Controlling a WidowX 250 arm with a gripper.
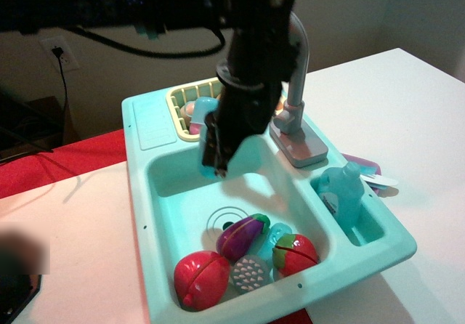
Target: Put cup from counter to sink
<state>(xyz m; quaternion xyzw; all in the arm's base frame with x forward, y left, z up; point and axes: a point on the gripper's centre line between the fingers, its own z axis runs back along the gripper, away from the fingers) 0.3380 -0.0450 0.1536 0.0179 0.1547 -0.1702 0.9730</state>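
**Gripper over the sink**

The dark gripper [218, 153] hangs above the sink [163, 215], toward its 12 o'clock wall. Whether it holds the cup cannot be told; blur and shadow hide the jaws, and the cup itself cannot be made out. The ribbed counter [156, 124] lies at 10 o'clock. Toy eggplant [242, 235] sits at 6 o'clock.

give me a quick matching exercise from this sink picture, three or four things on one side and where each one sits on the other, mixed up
Things:
1. gripper
2. soap bottle
3. eggplant
4. ribbed counter

Places:
A. small side compartment to the right of the basin
B. back left corner of the unit
C. above the sink, at its rear end
D. basin floor, beside the drain rings

Pairs: 1-C, 2-A, 3-D, 4-B
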